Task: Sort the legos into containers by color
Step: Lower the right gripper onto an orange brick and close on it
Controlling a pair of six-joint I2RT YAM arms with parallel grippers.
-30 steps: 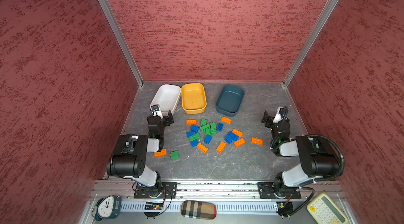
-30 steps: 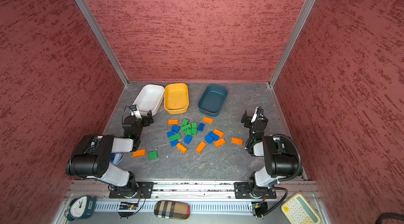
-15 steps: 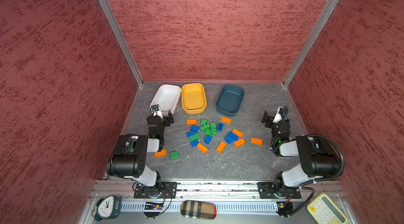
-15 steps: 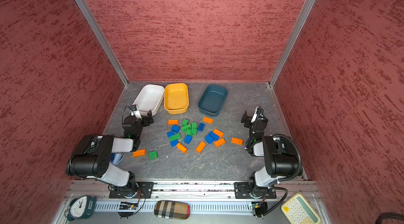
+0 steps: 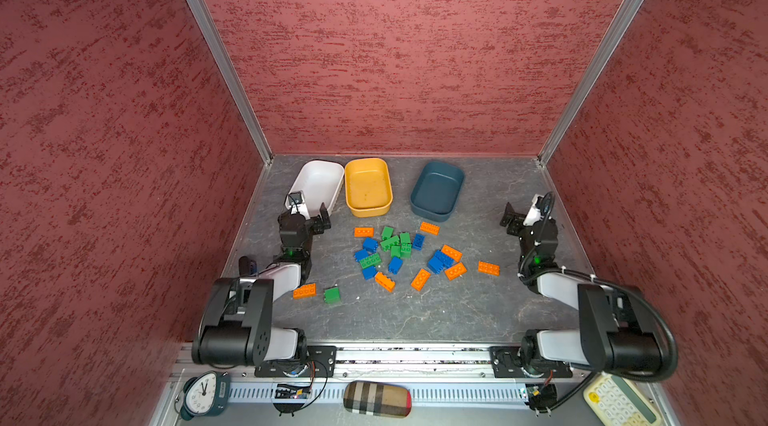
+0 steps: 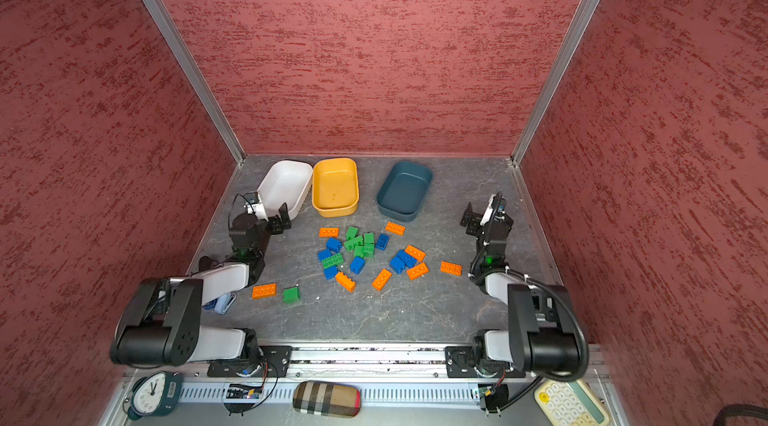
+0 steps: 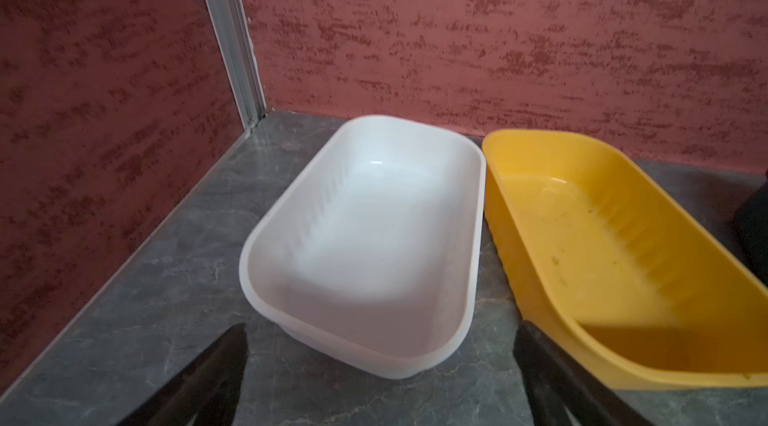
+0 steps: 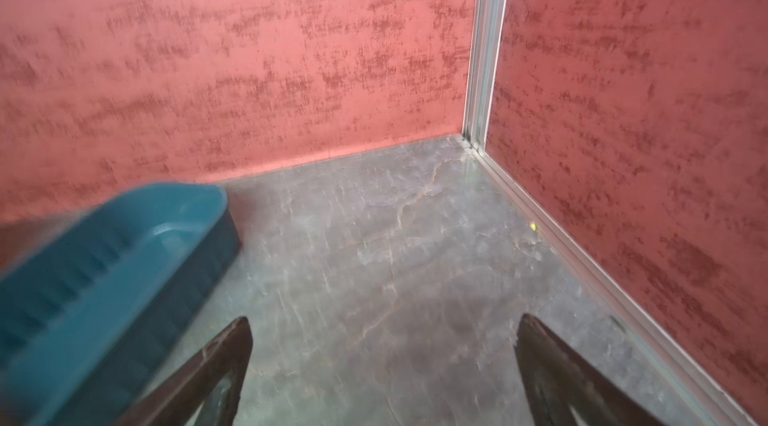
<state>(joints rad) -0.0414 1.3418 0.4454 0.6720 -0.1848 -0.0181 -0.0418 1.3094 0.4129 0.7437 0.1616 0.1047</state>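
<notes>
Several orange, blue and green legos (image 5: 390, 243) (image 6: 355, 243) lie scattered mid-table, with an orange one (image 5: 304, 291) and a green one (image 5: 332, 295) apart near the left arm. At the back stand three empty containers: white (image 5: 318, 184) (image 7: 374, 228), yellow-orange (image 5: 368, 187) (image 7: 590, 253) and teal (image 5: 436, 191) (image 8: 104, 261). My left gripper (image 5: 309, 216) (image 7: 380, 332) is open, just in front of the white tub's near end. My right gripper (image 5: 521, 211) (image 8: 384, 320) is open over bare table, right of the teal tub. Neither holds anything.
A blue stapler-like object (image 6: 220, 303) lies under the left arm. A clock (image 5: 203, 392), a plaid case (image 5: 377, 399) and a calculator (image 5: 619, 403) sit beyond the front rail. Red walls close in the left, back and right sides.
</notes>
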